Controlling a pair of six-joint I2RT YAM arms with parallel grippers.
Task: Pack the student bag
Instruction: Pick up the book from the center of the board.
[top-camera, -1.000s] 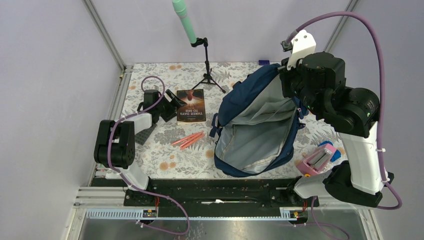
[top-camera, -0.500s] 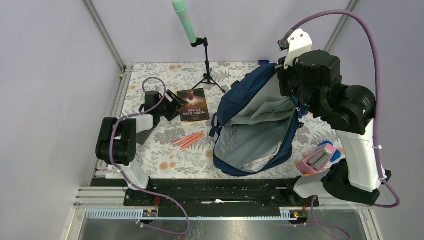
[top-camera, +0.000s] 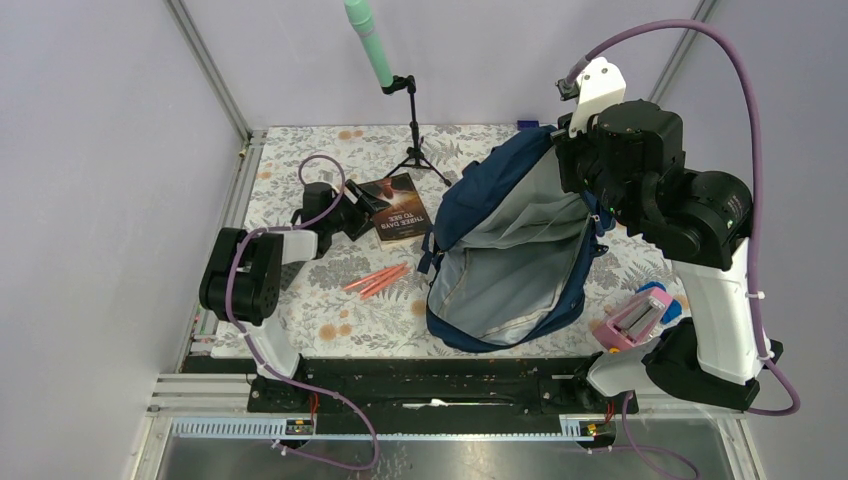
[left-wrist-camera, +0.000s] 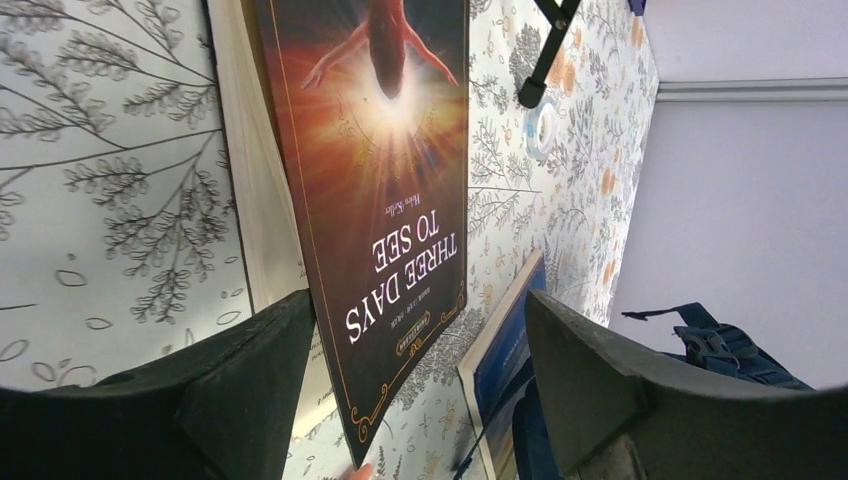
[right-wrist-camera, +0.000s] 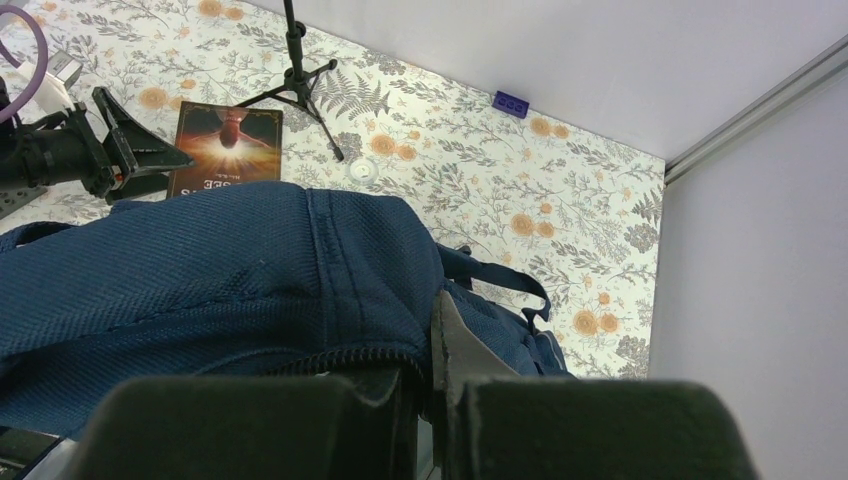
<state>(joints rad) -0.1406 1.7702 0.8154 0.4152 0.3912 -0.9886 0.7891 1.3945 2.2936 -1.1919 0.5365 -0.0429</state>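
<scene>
my right claw (right-wrist-camera: 430, 365) is pinching the student bag (top-camera: 510, 250) at its zipper rim, the fabric seeming floppy; my left claw (left-wrist-camera: 418, 330) is gaping at the book (left-wrist-camera: 370, 150).

Open student bag (top-camera: 500, 270), right end effector (top-camera: 583, 183) at its top rim, left end effector (top-camera: 366, 205) at book (top-camera: 404, 218) edge

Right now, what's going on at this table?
The right hand is shut on the upper edge of the student bag, holding it open. The left hand, open, straddles the end of the book on the table beside it. The orange pens lie nearby; the bag looks empty.
</scene>
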